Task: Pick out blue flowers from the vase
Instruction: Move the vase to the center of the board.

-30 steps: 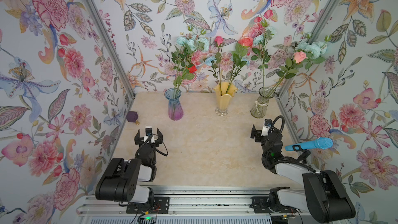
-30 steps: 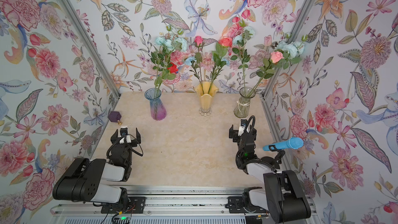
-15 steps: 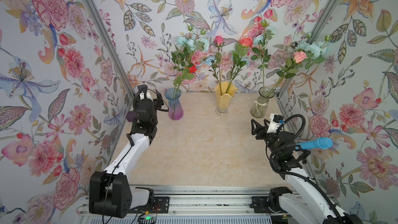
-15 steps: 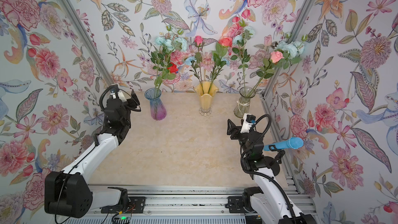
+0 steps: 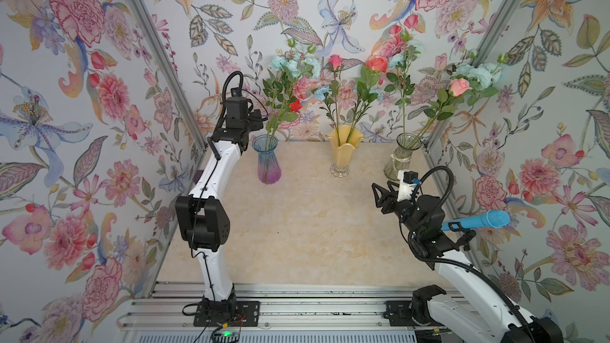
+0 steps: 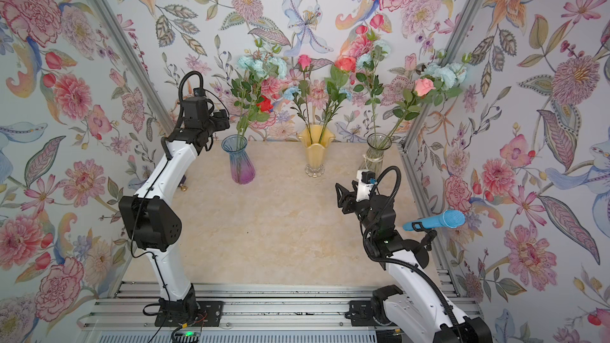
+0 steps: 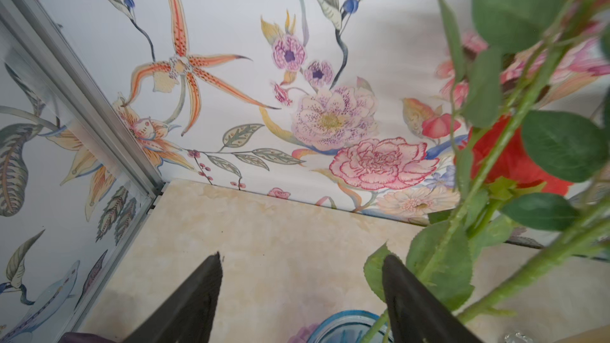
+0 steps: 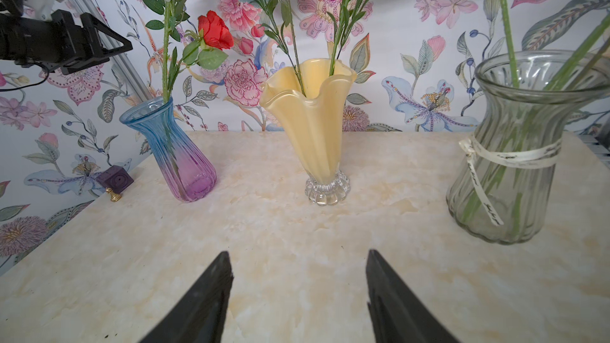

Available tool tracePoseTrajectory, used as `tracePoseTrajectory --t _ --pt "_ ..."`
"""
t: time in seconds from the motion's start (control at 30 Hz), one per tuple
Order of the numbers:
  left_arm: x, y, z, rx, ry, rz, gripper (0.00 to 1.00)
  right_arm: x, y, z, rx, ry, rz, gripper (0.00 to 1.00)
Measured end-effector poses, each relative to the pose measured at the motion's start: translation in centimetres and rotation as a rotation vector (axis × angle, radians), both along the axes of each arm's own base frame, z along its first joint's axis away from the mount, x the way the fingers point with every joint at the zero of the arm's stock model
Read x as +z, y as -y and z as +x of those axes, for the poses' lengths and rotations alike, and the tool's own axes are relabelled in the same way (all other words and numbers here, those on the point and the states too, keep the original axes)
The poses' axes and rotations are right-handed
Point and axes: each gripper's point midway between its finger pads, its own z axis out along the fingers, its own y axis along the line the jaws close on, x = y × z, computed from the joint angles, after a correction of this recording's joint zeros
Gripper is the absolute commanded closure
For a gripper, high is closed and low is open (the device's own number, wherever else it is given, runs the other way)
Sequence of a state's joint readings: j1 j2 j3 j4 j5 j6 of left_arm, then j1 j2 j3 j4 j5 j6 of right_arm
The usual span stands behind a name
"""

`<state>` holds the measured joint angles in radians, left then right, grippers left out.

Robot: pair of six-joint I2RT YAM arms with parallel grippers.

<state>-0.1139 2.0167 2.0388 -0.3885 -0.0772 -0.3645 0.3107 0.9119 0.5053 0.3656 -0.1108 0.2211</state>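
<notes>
Top views both show blue flowers [image 5: 292,64], pale and ruffled on thin green stems, upper centre of frame; left tool [image 7: 302,259] and right tool [image 8: 298,253] both stand apart.

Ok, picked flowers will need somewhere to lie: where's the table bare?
Bare: the table in front of the blue vase, yellow vase and clear vase, to the rail. Crowded: the back edge they line; a purple cube by the left wall.
</notes>
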Motion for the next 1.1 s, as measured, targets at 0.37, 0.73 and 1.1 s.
tracePoseTrajectory --t 0.37,0.73,1.1 --pt "-7.3 0.9 1.2 -0.081 -0.254 0.015 0.38 -0.7 -0.6 -0.1 0.004 -0.012 -0.036 0.32" --pt "-7.2 1.0 -1.4 -0.107 -0.288 0.026 0.35 -0.4 -0.6 -0.1 -0.001 -0.012 -0.038 0.29" --pt "-5.5 1.8 -3.4 -0.151 -0.28 0.024 0.34 -0.7 -0.6 0.0 -0.002 -0.02 -0.045 0.28"
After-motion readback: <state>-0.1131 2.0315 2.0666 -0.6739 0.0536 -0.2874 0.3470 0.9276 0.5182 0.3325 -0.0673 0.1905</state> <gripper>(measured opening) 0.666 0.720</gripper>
